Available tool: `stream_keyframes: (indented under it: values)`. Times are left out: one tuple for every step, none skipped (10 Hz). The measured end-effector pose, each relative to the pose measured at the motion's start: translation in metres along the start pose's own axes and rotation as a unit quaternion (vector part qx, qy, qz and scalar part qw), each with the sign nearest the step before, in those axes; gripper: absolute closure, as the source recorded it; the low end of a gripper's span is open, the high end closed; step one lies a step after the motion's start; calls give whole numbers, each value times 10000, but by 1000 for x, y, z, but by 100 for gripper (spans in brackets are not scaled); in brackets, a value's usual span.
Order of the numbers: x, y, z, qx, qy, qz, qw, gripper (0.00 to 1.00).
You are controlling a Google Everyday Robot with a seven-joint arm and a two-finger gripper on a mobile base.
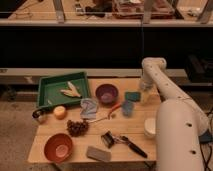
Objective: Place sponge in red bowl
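Since the tool hangs open just beside the sponge, an off-centre descent may shove it into the light-blue cup.

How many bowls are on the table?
2. The red bowl is at the near left corner; the purple bowl is farther back, left of the sponge. The gripper is by the sponge. None seems hidden.

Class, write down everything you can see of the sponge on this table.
The sponge is a small, flat, teal-green squarish pad that looks soft. It lies flat on the wooden table, towards the far right, just right of the purple bowl and behind the light-blue cup. The open gripper hangs close at its right side. Whether they touch cannot be told. Nothing rests on top of it.
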Motion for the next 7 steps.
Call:
stream_keyframes:
  values:
    - [2, -3, -1, 3, 11, -5, 10000, 35]
    - [3, -7, -1, 14, 11, -17, 10000, 35]
    - [1, -12, -1, 23, -1, -49, 10000, 35]
    - [-1, -15, -1, 22, -36, -68, 10000, 35]
    - [-3, -16, 0, 12, -92, -68, 9999, 35]
    - [-5, -17, 1, 7, -184, -60, 9998, 35]
    - [-6, -17, 1, -2, -284, -50, 9996, 35]
